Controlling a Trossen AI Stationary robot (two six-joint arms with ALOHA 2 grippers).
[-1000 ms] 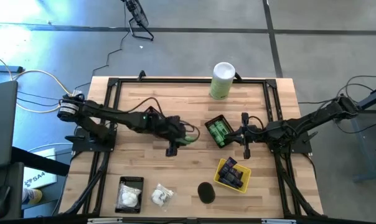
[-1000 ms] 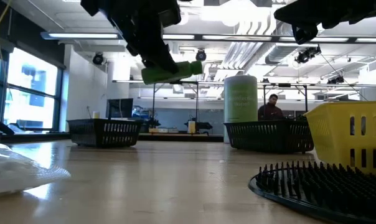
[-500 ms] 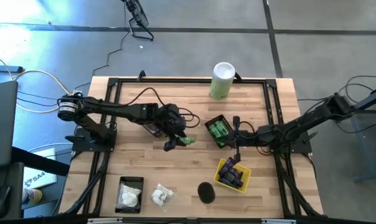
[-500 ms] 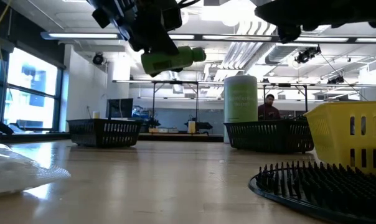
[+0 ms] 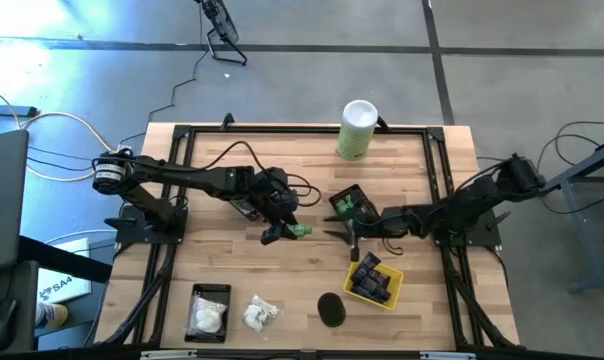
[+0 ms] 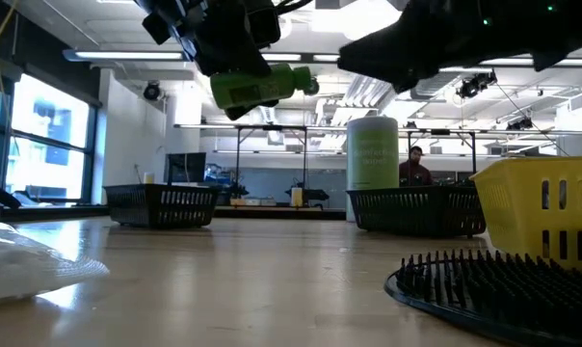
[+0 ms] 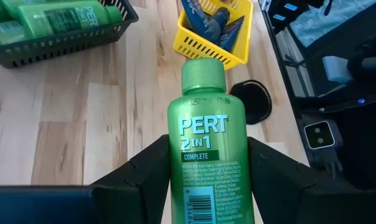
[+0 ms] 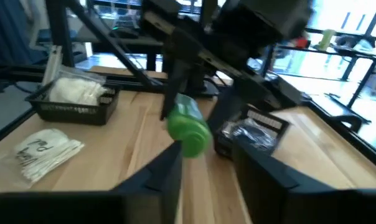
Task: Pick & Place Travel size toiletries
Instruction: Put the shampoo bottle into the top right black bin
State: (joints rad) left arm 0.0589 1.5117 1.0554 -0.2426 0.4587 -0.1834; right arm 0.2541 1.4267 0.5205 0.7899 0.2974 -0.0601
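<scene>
A: From above, we see the left pincer (image 5: 282,232) at desk centre grasping a green bottle (image 5: 300,230); right pincer (image 5: 340,234) at its 3 o'clock, fingers parted.

B: Left wrist: we confirm both fingers (image 7: 144,177) clamp the bottle (image 7: 203,146) above the desk (image 7: 70,118).

One green bottle (image 7: 203,149) held aloft, three black baskets (image 5: 346,208) (image 5: 210,311), one yellow basket (image 5: 375,282), one canister (image 5: 356,129), one black disc (image 5: 330,308), one loose white packet (image 5: 259,315).
</scene>
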